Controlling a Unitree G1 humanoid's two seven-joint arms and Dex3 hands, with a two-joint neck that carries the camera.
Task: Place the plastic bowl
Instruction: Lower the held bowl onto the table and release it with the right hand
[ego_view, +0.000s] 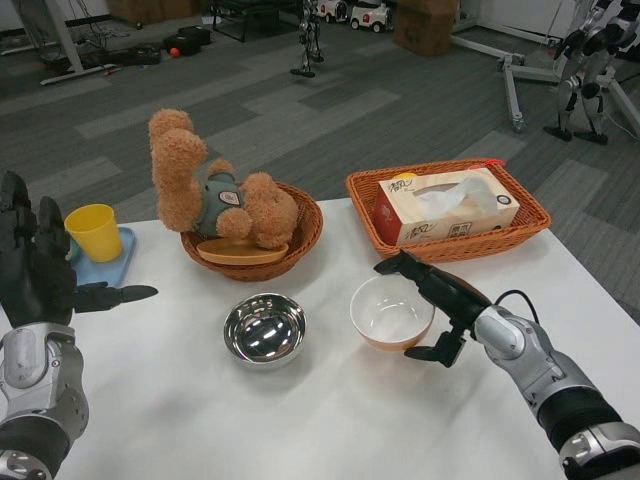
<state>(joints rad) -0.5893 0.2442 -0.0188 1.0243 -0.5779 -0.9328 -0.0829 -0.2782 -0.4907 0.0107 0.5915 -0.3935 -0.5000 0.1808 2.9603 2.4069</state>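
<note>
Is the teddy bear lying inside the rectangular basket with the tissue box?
No, the teddy bear lies in the round basket, while the rectangular basket holds the tissue box.

We're looking at a robotics lab or testing hall, a big open room with grey carpet tiles (330, 110) running far behind the white desk (330, 420). Up at the back stands a small humanoid robot (308, 35), and at the far right another legged machine (585, 65) beside a metal support frame (515, 75). Cardboard boxes (425, 25) are stacked along the wall, with small white wheeled vehicles (350, 12) parked near them, and cables and gear (150, 50) on the floor at left.
</note>
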